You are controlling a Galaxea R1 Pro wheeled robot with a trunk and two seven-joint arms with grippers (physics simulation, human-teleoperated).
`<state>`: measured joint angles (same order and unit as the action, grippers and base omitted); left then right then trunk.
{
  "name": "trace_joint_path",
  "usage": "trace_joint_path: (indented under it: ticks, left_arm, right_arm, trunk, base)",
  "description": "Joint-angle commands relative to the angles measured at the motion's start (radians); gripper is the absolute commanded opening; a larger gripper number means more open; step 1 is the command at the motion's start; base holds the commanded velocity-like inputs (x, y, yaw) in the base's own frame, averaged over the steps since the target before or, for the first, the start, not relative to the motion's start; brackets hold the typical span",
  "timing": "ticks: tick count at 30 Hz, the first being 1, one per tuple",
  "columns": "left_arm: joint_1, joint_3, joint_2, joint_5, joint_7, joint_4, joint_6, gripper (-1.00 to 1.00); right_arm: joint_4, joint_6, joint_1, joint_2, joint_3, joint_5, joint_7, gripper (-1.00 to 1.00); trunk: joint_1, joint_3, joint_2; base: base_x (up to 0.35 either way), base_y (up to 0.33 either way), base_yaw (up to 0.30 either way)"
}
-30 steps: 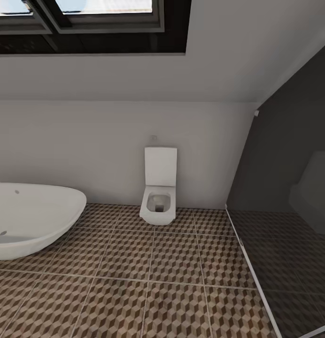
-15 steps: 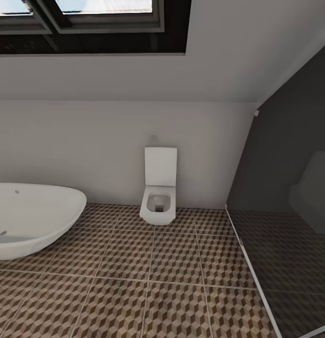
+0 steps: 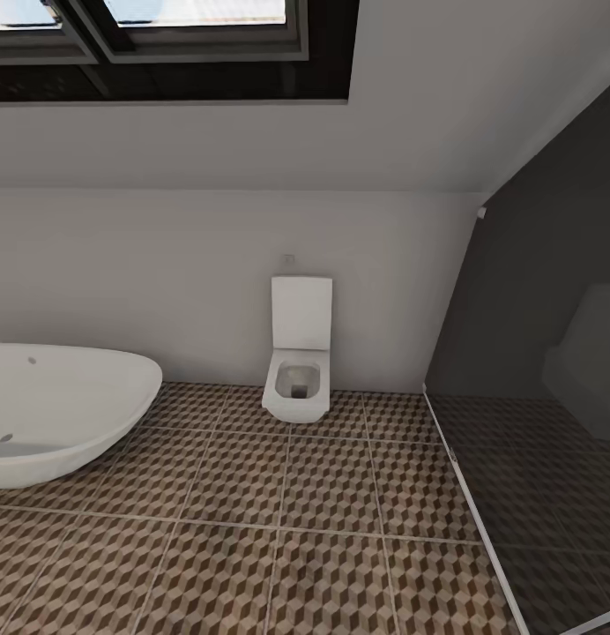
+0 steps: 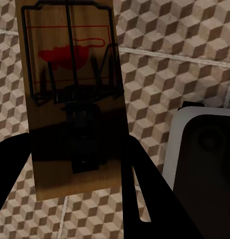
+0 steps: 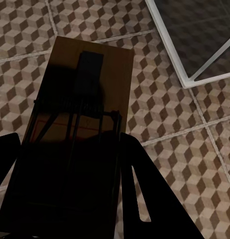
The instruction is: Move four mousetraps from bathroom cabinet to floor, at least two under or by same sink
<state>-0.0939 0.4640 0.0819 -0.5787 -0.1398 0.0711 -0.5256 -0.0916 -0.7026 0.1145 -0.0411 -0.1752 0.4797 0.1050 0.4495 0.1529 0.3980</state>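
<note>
Each gripper pinches a mousetrap above the bathroom floor [image 3: 323, 529]: left gripper [image 4: 77, 164] its mousetrap [image 4: 70, 94], right gripper [image 5: 65, 184] another mousetrap [image 5: 82, 109].

2 tan mousetraps [image 4: 72, 99] [image 5: 77, 144], each between dark fingers [image 4: 140, 189] above bathroom floor [image 3: 296, 529]

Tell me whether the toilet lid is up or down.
Up. In the head view the toilet lid stands upright against the wall, and the open bowl shows below it.

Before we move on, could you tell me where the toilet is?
In the head view, the toilet stands against the far wall, right of the bathtub.
</note>
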Motion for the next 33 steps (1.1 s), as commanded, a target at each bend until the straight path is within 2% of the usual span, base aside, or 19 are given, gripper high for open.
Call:
trace_joint_path:
  ticks: [1,33]
  left_arm:
    - [-0.001,0.007,-0.001,0.002,-0.006,0.003,-0.003,-1.0]
    - [-0.001,0.007,-0.001,0.002,-0.006,0.003,-0.004,-1.0]
  right_arm:
    - [0.0,-0.002,0.001,0.0,-0.009,0.002,0.009,-1.0]
    - [0.0,-0.002,0.001,0.0,-0.009,0.002,0.009,-1.0]
  trunk:
    - [0.001,0.002,0.002]
    - [0.001,0.002,0.002]
  base:
    - [0.0,0.0,0.0]
    - [0.0,0.0,0.0]
